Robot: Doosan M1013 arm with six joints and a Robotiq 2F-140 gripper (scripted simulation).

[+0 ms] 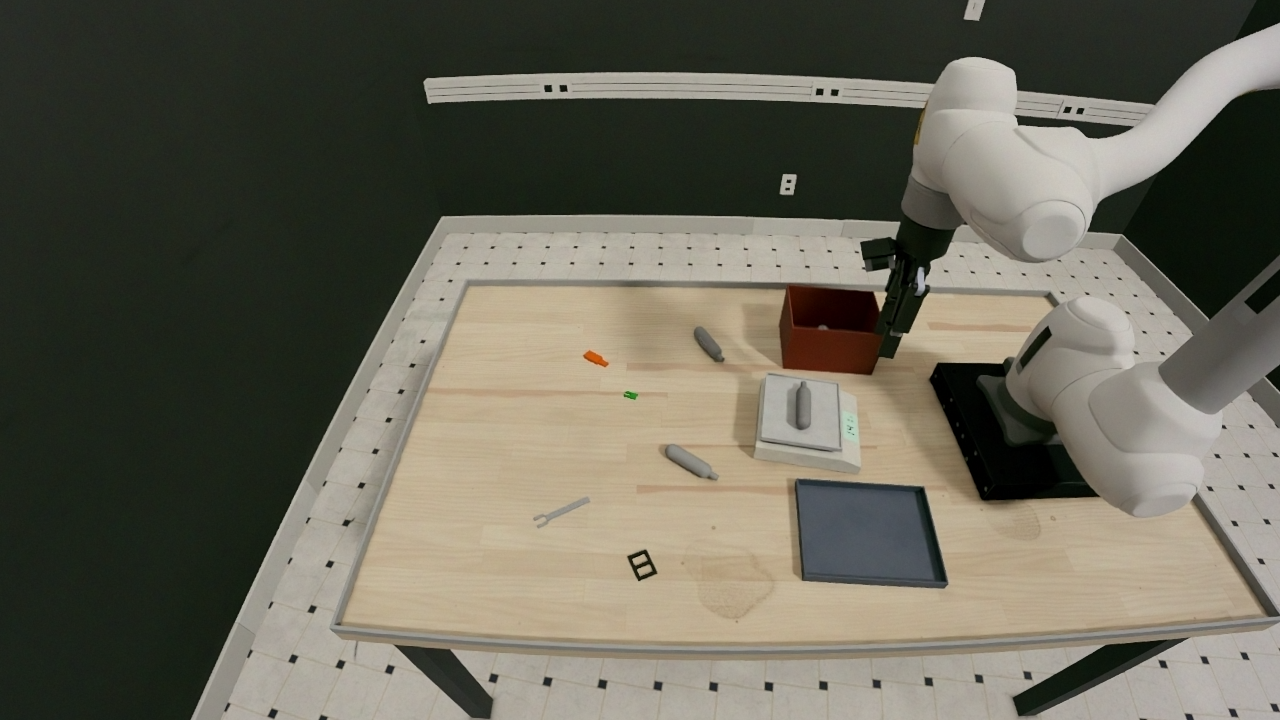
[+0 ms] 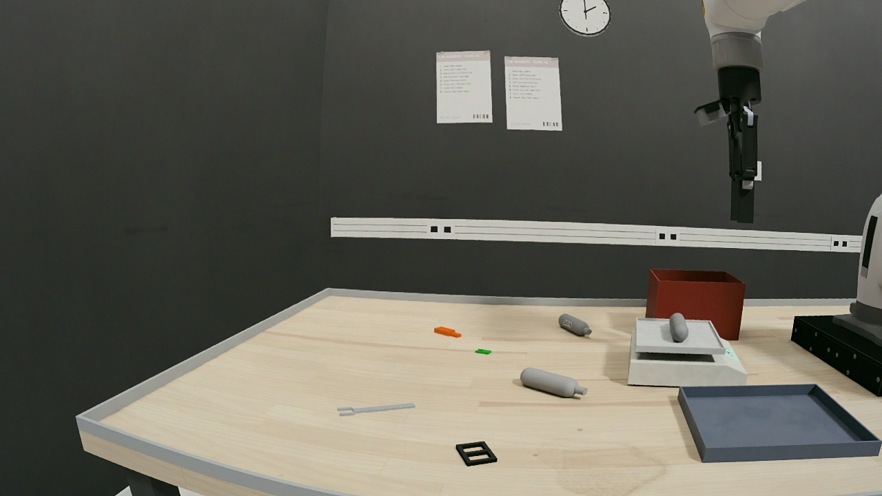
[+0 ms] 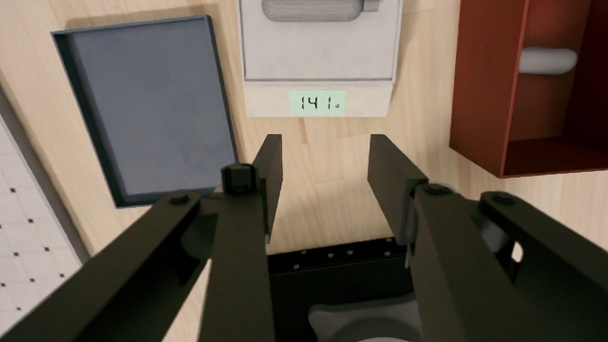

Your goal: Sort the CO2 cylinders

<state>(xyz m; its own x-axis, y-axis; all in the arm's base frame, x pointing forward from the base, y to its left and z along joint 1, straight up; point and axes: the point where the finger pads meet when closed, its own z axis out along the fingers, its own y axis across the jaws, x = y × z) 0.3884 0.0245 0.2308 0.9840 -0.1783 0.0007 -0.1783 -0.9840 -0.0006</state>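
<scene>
My gripper (image 1: 887, 349) (image 2: 741, 215) (image 3: 325, 157) is open and empty, high above the table near the red scrap bin (image 1: 827, 351) (image 2: 696, 295) (image 3: 480, 95). One grey cylinder (image 3: 546, 60) lies inside the bin. Another cylinder (image 1: 799, 402) (image 2: 678, 326) (image 3: 313, 9) lies on the white scale (image 1: 778, 447) (image 2: 678, 370) (image 3: 318, 57), whose display (image 3: 316, 103) reads 141. Two more cylinders lie loose on the table: one (image 1: 708, 343) (image 2: 573, 324) left of the bin, one (image 1: 690, 461) (image 2: 552, 382) left of the scale. The dark tray (image 1: 863, 537) (image 2: 776, 419) (image 3: 152, 109) holds nothing.
The arm's black base (image 1: 984, 438) (image 2: 832, 351) stands right of the scale. An orange piece (image 1: 595, 359) (image 2: 446, 331), a green piece (image 1: 631, 394) (image 2: 482, 351), a grey wrench (image 1: 561, 512) (image 2: 376, 408) and a black buckle (image 1: 641, 565) (image 2: 476, 453) lie on the table's left half.
</scene>
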